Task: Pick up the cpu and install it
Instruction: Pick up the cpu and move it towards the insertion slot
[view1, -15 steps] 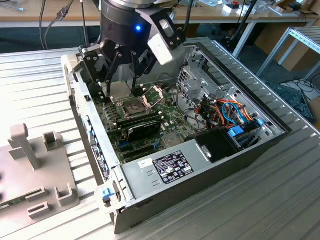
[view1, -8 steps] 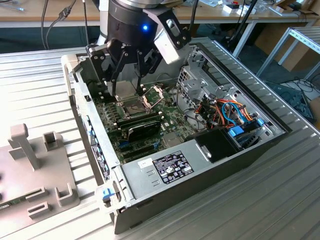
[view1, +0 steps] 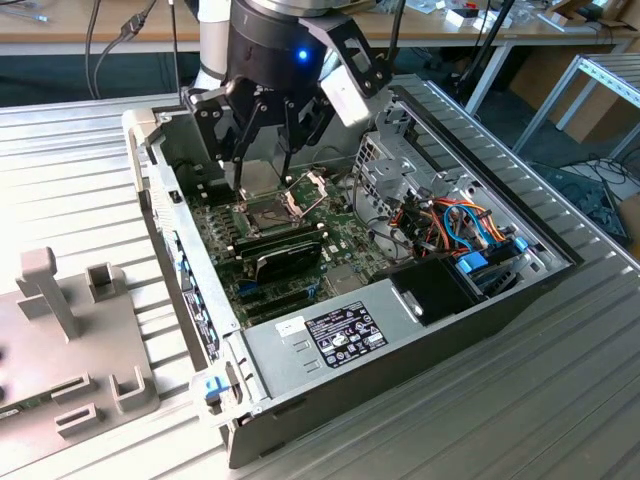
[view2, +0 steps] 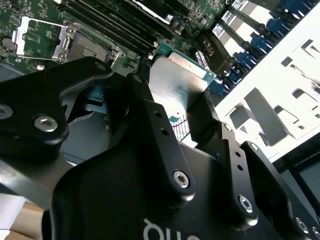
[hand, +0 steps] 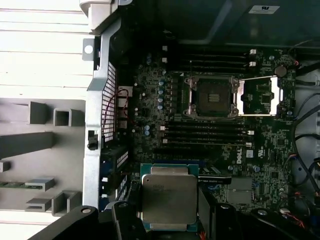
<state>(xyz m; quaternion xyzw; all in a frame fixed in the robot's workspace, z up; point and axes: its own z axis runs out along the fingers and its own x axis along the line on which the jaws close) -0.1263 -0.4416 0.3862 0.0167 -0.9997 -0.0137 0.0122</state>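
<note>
Aloft, pincer (view1: 263, 162) clasping cpu (hand: 169, 197), socket (hand: 211, 97) bare, frame (hand: 260, 97) hinged open

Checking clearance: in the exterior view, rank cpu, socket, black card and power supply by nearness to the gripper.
1. cpu, held in the gripper.
2. socket, on the board below.
3. black card, mid-board.
4. power supply, at the case's near wall.

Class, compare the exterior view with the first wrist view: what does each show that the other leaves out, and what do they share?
Exterior, not first wrist: the arm's blue light and the power supply.
First wrist, not exterior: the red wires by the case wall, and the metal top of the cpu seen face-on.
Both: the gripper shut on the cpu, the open socket, the swung-open frame and the grey fixture beside the case.
</note>
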